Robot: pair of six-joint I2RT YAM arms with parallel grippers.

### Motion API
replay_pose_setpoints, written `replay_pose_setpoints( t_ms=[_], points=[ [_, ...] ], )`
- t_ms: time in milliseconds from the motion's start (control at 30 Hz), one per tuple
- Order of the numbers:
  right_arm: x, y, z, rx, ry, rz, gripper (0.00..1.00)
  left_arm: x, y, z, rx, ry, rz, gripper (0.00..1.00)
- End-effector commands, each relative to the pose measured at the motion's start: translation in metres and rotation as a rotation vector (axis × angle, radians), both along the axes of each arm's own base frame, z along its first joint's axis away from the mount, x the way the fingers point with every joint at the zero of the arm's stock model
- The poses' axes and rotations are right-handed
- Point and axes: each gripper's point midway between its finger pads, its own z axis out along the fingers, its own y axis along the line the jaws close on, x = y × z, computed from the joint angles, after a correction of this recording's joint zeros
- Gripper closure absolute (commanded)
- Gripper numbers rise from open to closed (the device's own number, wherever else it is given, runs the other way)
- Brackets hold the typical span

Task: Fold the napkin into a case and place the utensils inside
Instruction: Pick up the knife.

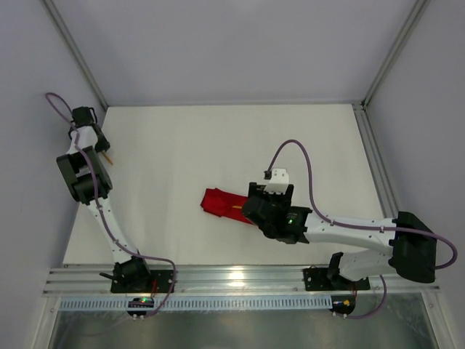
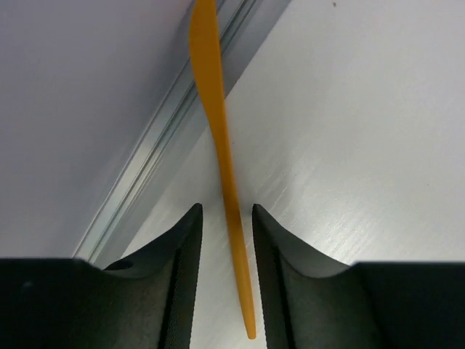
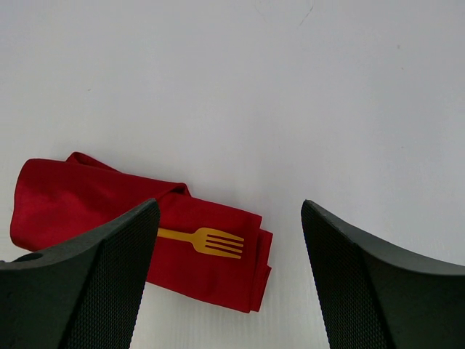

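centre left gripper (image 2: 227, 211) on the orange utensil (image 2: 218, 138) handle by the table's (image 2: 363, 145) left edge, pinch not confirmable, then lift level, with right gripper (image 3: 229, 207) spread above the napkin (image 3: 73, 193).

White table (image 1: 218, 145); crumpled, folded red napkin (image 1: 219, 201) lying on it near centre.
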Motion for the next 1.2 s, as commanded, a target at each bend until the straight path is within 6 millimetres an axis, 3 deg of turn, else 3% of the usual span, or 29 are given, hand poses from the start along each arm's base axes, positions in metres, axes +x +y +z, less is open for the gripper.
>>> replay_pose_setpoints(
  t_ms=[0, 33, 200, 300, 333, 400, 467, 533, 600, 633, 667, 700, 800, 1000, 1033, 1067, 1100, 1167],
  points=[
    [0.006, -0.006, 0.033, 0.047, -0.09, -0.05, 0.18, -0.032, -0.029, -0.049, -0.138, 0.172, -0.105, 0.66],
    [0.006, -0.006, 0.034, 0.047, -0.092, -0.048, 0.18, -0.036, -0.033, -0.052, -0.151, 0.188, -0.131, 0.78],
    [0.004, -0.012, 0.047, 0.052, -0.128, -0.061, 0.18, -0.048, -0.057, -0.052, -0.246, 0.197, -0.228, 1.0],
    [0.003, -0.016, 0.055, 0.069, -0.148, -0.068, 0.18, -0.056, -0.073, -0.05, -0.291, 0.195, -0.31, 1.0],
    [0.002, -0.016, 0.054, 0.069, -0.149, -0.065, 0.18, -0.067, -0.08, -0.048, -0.297, 0.203, -0.347, 1.0],
    [0.001, -0.015, 0.056, 0.088, -0.149, -0.056, 0.18, -0.069, -0.094, -0.04, -0.298, 0.158, -0.438, 1.0],
    [0.001, -0.008, 0.057, 0.101, -0.152, -0.014, 0.18, -0.084, -0.112, -0.026, -0.286, 0.122, -0.507, 1.0],
    [-0.003, 0.01, 0.052, 0.118, -0.131, 0.104, 0.18, -0.104, -0.138, -0.009, -0.287, 0.09, -0.627, 1.0],
    [-0.004, 0.034, 0.073, 0.185, -0.187, 0.231, 0.18, -0.113, -0.161, 0.004, -0.28, 0.052, -0.749, 1.0],
    [-0.012, 0.049, 0.068, 0.211, -0.175, 0.346, 0.17, -0.119, -0.171, 0.009, -0.278, 0.037, -0.792, 1.0],
    [-0.014, 0.062, 0.084, 0.283, -0.221, 0.402, 0.17, -0.131, -0.186, 0.019, -0.282, 0.012, -0.844, 1.0],
    [-0.017, 0.068, 0.088, 0.295, -0.237, 0.462, 0.11, -0.139, -0.194, 0.024, -0.293, -0.001, -0.881, 1.0],
    [-0.026, 0.088, 0.094, 0.404, -0.2, 0.647, 0.1, -0.167, -0.22, 0.043, -0.309, -0.038, -1.019, 1.0],
    [-0.021, 0.114, 0.073, 0.494, -0.045, 0.815, 0.1, -0.214, -0.262, 0.062, -0.275, -0.085, -1.229, 1.0],
    [-0.022, 0.124, 0.077, 0.516, -0.03, 0.854, 0.1, -0.224, -0.268, 0.063, -0.293, -0.076, -1.25, 1.0],
    [-0.019, 0.134, 0.062, 0.507, 0.017, 0.868, 0.1, -0.229, -0.278, 0.068, -0.297, -0.098, -1.311, 1.0],
    [-0.021, 0.143, 0.059, 0.517, 0.047, 0.901, 0.1, -0.236, -0.283, 0.078, -0.278, -0.125, -1.35, 1.0],
    [-0.016, 0.163, 0.073, 0.56, 0.052, 0.935, 0.1, -0.258, -0.297, 0.084, -0.282, -0.124, -1.445, 1.0]
  ],
)
